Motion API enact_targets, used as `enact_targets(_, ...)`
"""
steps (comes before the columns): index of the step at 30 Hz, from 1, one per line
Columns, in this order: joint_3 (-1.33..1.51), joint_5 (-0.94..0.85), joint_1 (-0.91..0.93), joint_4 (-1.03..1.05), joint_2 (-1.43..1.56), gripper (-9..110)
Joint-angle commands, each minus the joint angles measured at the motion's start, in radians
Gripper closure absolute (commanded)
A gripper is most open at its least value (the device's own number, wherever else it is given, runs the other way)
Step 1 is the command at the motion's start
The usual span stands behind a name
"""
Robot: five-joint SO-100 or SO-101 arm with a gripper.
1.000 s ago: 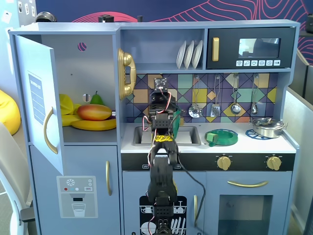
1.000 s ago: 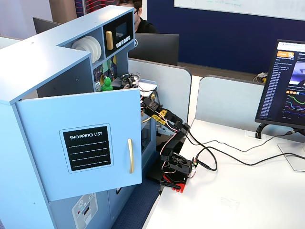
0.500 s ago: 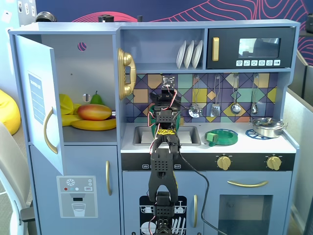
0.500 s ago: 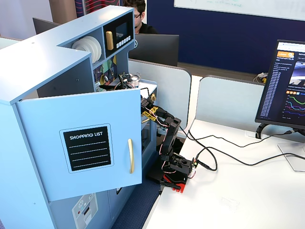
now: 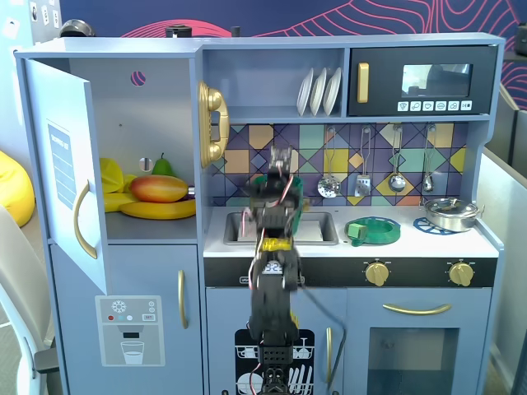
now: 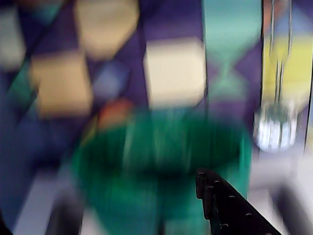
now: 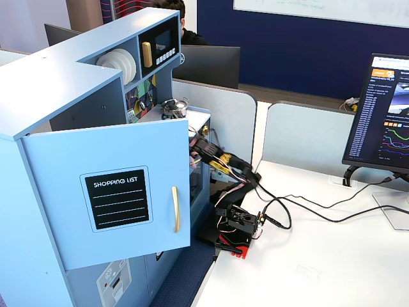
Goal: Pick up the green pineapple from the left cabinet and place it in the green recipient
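The wrist view is motion-blurred. The dark-green ribbed green recipient (image 6: 161, 166) fills its lower middle, in front of the tiled back wall. My gripper (image 6: 102, 205) is just above and before it. One black finger (image 6: 220, 205) shows at the lower right, the other only at the bottom-left corner. The wide gap between them holds nothing, so it is open. The green pineapple cannot be made out in any view. In a fixed view my blurred arm (image 5: 276, 222) stands before the sink and hides the recipient. The left cabinet (image 5: 140, 123) stands with its door (image 5: 62, 173) open.
The cabinet shelf holds a mango (image 5: 159, 188), bananas (image 5: 156, 211) and a pear (image 5: 162, 164). A low green dish (image 5: 373, 230) and a metal pot (image 5: 451, 214) sit on the counter to the right of the sink. Utensils hang on the backsplash (image 5: 362, 173).
A bright-green thing held over the counter one second ago no longer shows. The arm rose over the sink, and now it is blurred in motion and sits lower.
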Motion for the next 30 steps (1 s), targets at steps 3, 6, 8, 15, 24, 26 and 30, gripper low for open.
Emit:
enact_targets(3,0.437,0.041,0.021,0.367,0.561,57)
enact_targets(6,0.635,0.029,0.055,0.420,0.710,58)
enact_targets(8,0.749,0.020,0.074,0.454,0.782,59)
enact_targets(15,0.980,0.057,0.052,0.479,0.811,61)
enact_targets(24,0.989,0.087,0.025,0.908,0.813,78)
enact_targets(26,0.989,0.066,0.006,1.014,0.813,83)
enact_targets(30,0.989,0.069,-0.038,1.172,0.813,86)
